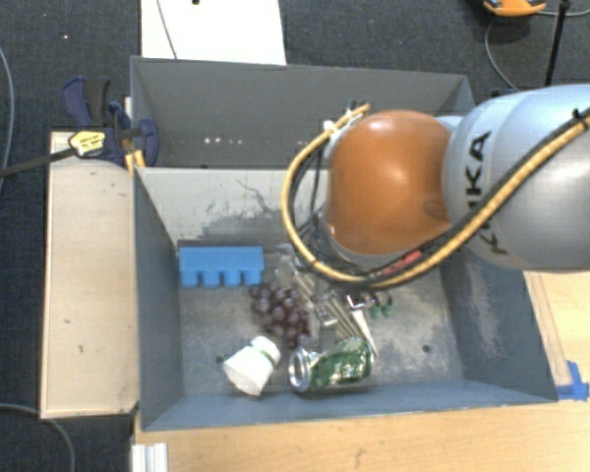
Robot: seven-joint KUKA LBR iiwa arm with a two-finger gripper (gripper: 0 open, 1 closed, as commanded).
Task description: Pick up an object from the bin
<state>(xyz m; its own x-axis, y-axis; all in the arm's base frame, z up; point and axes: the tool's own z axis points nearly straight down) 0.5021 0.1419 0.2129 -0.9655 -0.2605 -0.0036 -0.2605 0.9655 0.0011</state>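
0 things up out of the bin [275, 106] yet. Gripper [349, 315] low between dark grapes [280, 308] and green can [336, 367]; open or shut, cannot tell.

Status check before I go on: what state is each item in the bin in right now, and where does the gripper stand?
Blue toothed block: lying flat at the left of the bin, apart from the rest.
Dark grape bunch: lying in the middle, in one cluster.
White bottle: tipped on its side near the front wall.
Green can: on its side, silver end facing left.
Gripper: low in the bin, between grape bunch and can.
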